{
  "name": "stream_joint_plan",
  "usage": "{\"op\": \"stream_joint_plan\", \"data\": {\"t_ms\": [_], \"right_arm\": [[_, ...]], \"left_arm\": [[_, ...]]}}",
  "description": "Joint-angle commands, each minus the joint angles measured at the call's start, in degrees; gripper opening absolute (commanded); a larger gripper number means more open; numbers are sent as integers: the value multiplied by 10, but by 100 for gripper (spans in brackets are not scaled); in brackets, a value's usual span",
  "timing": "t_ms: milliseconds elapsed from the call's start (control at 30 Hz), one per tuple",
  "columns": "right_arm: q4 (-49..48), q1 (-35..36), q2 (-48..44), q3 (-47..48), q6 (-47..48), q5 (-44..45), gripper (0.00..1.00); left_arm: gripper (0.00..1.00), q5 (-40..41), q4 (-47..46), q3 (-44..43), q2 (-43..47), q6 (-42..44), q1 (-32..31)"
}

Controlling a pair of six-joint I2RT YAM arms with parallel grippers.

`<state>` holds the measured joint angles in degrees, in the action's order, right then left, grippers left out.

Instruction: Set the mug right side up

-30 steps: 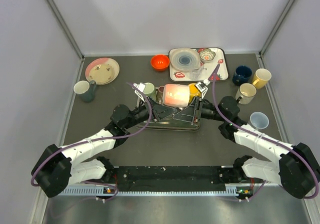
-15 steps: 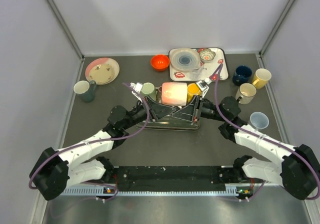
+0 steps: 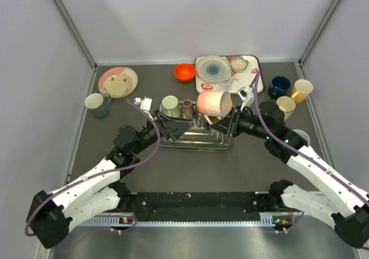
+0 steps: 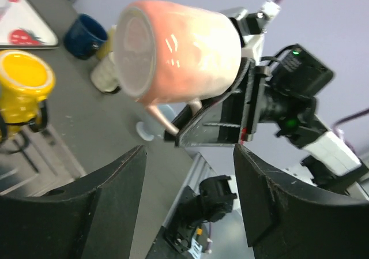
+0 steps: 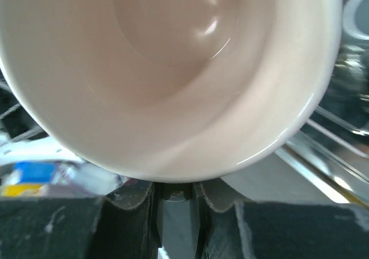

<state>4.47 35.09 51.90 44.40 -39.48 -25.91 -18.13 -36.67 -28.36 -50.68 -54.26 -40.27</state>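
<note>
The pink mug (image 3: 213,102) hangs tilted on its side above the metal drying rack (image 3: 196,141). In the left wrist view the mug (image 4: 179,54) shows its base and its handle (image 4: 164,117), which points down into the right gripper's fingers. My right gripper (image 3: 223,119) is shut on that handle. In the right wrist view the mug's open mouth (image 5: 167,68) fills the picture above the closed right gripper (image 5: 176,195). My left gripper (image 3: 174,123) (image 4: 190,201) stands open and empty, left of the mug and apart from it.
A green mug (image 3: 169,105) and a small dark cup (image 3: 187,106) stand at the rack's back edge. A yellow mug (image 4: 23,86) sits in the rack. Behind are an orange bowl (image 3: 184,72), a tray (image 3: 255,85), a plate (image 3: 118,81), and several mugs at the right (image 3: 283,105).
The left gripper opened, let go of the pink mug and drew back to the left. The right arm took over the mug and moved it to the right.
</note>
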Motion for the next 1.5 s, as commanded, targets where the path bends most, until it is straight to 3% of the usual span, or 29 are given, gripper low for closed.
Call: {"op": "stream_joint_plan", "data": {"t_ms": [0,100,200,267,500,767,1467], "right_arm": [[232,-12,-31,116,126,247,0],[310,-66,-33,146,140,346,0],[351,-176,-33,142,151,313,0],[358,-207,-17,136,151,303,0],[320,-213,92,138,114,330,0],[315,-224,256,220,119,367,0],[311,-310,469,308,129,337,0]], "left_arm": [[67,90,98,-12,47,41,15],[66,152,159,-10,78,56,19],[64,177,199,-12,98,73,20],[64,201,213,-14,99,84,21],[61,205,305,-57,67,98,21],[58,237,384,-66,71,118,21],[57,221,393,-62,31,115,22]]}}
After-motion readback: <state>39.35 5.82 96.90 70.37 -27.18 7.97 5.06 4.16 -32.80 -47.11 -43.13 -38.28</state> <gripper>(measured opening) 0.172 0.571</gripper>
